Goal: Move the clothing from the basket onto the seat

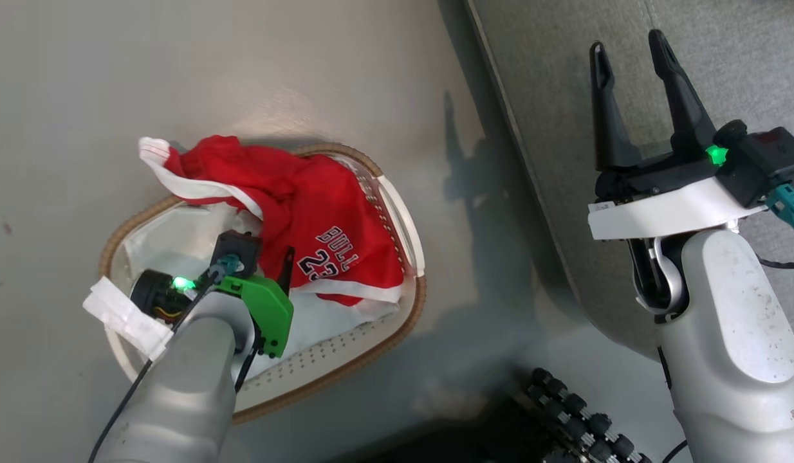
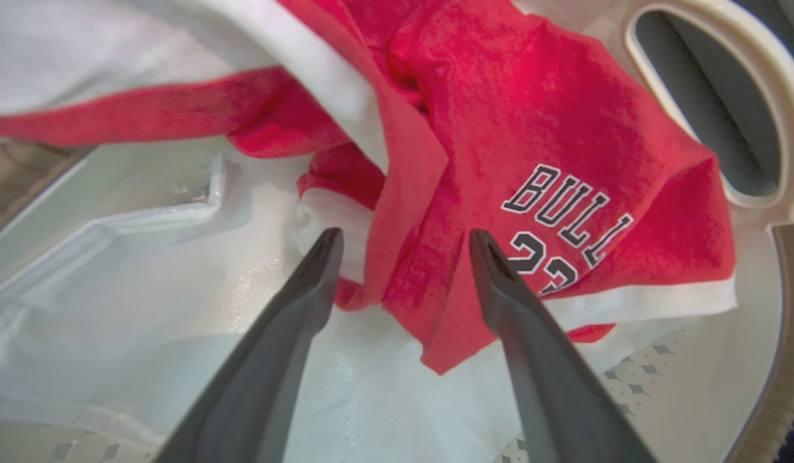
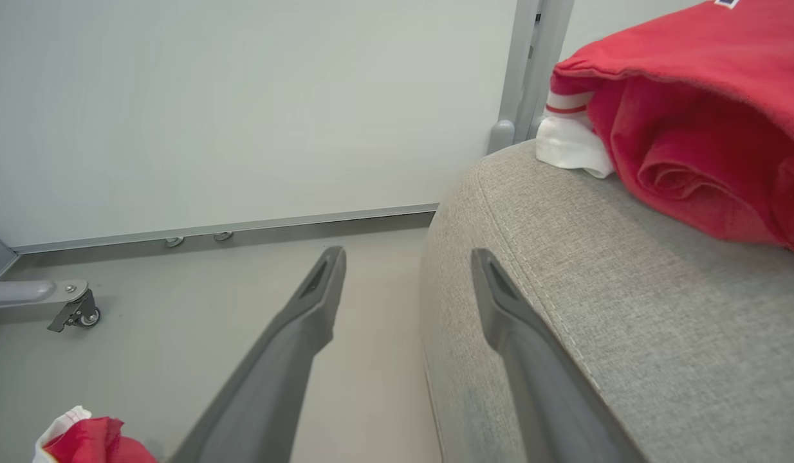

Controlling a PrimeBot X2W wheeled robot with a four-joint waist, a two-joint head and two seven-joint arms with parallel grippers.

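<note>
A red garment [image 1: 294, 206] printed "BULLS 23" lies bunched in the basket [image 1: 345, 379], one white-trimmed end hanging over the rim. My left gripper [image 2: 405, 239] reaches down into the basket, open, its fingers straddling a fold of that garment [image 2: 500, 128] just above the white liner; one dark finger [image 1: 286, 269] shows in the head view. My right gripper [image 1: 628, 48] is open and holds nothing over the edge of the grey seat [image 1: 564, 128]. In the right wrist view its fingers [image 3: 320, 302] frame the seat's corner [image 3: 628, 289]. Another red garment [image 3: 693, 96] lies on the seat.
The basket stands on grey floor [image 1: 82, 96] left of the seat. Black rollers of my base [image 1: 577, 411] show at the bottom. A pale wall panel [image 3: 242, 96] and a caster foot [image 3: 82, 315] stand beyond the seat's corner.
</note>
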